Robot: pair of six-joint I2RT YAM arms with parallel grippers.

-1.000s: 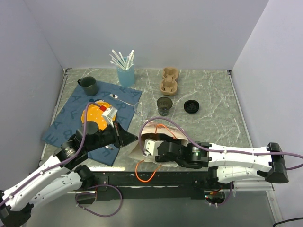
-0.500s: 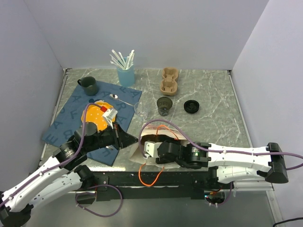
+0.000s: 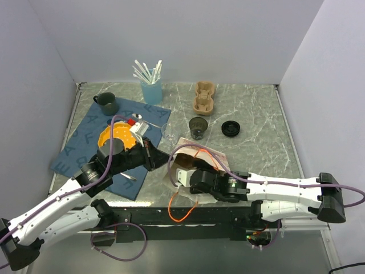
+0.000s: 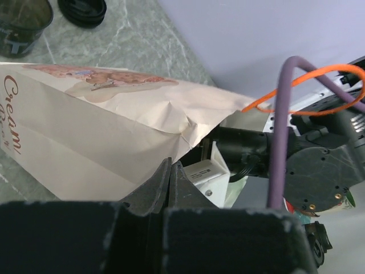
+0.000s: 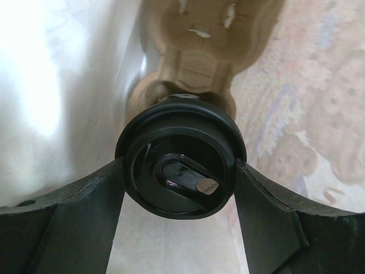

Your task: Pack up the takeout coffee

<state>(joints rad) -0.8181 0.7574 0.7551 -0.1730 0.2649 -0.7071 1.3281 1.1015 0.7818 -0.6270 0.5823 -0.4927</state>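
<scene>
In the right wrist view the takeout coffee [image 5: 179,157] shows its round black lid from above. My right gripper [image 5: 179,165] grips it, one finger against each side of the lid. Both are inside the printed paper bag [image 3: 197,153], whose walls fill that view, and a cardboard carrier [image 5: 199,45] lies deeper in the bag. From above, the cup and the right fingers are hidden by the bag. My left gripper [image 3: 157,158] is shut, its tip [image 4: 171,164] at the bag's [image 4: 85,131] open edge, with nothing seen between the fingers.
Behind the bag stand a lidless dark cup [image 3: 198,127], a loose black lid [image 3: 230,128] and a clear glass [image 3: 169,132]. A cardboard carrier [image 3: 204,97] and a blue straw cup [image 3: 150,87] sit at the back. A green mug [image 3: 107,103] and an orange plate [image 3: 117,137] rest on the blue mat [image 3: 85,149].
My left gripper has risen slightly, still at the bag's mouth. The bag's open end has shifted and lifted a little. The right gripper still grips the cup.
</scene>
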